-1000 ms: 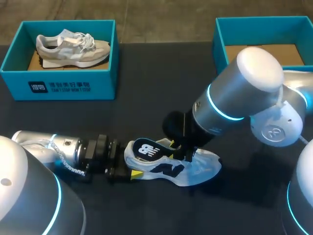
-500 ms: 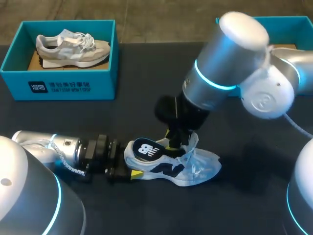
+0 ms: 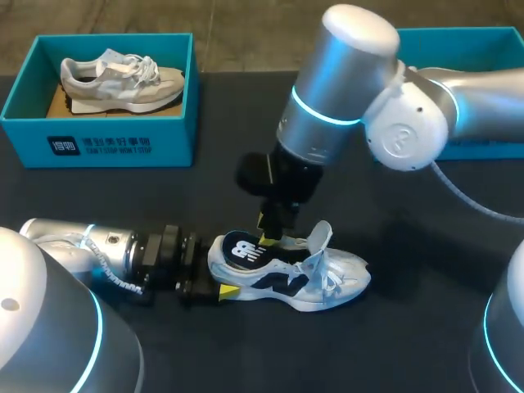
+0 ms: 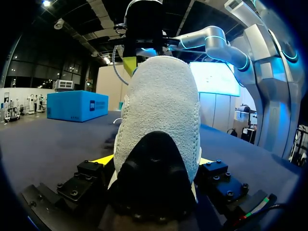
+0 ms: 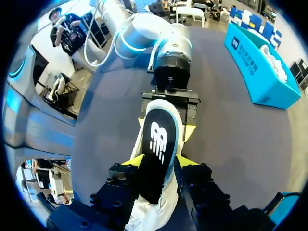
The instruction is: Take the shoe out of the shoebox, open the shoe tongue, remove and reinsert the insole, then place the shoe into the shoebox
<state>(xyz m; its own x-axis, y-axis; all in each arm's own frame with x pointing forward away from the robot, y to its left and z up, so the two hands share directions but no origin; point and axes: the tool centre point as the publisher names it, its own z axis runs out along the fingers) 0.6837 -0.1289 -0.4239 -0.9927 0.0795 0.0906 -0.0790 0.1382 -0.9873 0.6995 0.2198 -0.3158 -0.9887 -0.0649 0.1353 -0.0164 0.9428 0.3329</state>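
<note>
**Left fingers on the shoe, right fingers part open over the insole**

At the near middle of the worktop point(image 3: 205, 196), toward 6 o'clock, the white and dark shoe point(image 3: 315, 282) lies on its sole, heel to 9 o'clock and toe to 3 o'clock. My left fingers point(image 3: 230, 291) come in low from 9 o'clock and are clamped on the heel. In the left wrist view one yellow tip presses each side of the heel cup, so my left fingers point(image 4: 102, 160) grip the shoe point(image 4: 163, 110) from two sides.

My right arm reaches across from 2 o'clock, and my right fingers point(image 3: 268, 238) point down over the shoe's opening. They are part open above the dark insole point(image 3: 246, 249) with its white logo. In the right wrist view the insole point(image 5: 158, 144) runs between my right fingers point(image 5: 135, 161), not gripped, with its heel end toward the left arm. The tongue point(image 3: 322, 237) stands up, and the laces lie loose.

At 10 o'clock sits a teal shoebox point(image 3: 98, 143) holding a grey shoe point(image 3: 123, 80). A second teal shoebox point(image 3: 368, 61) sits at 2 o'clock, partly behind my right arm.
</note>
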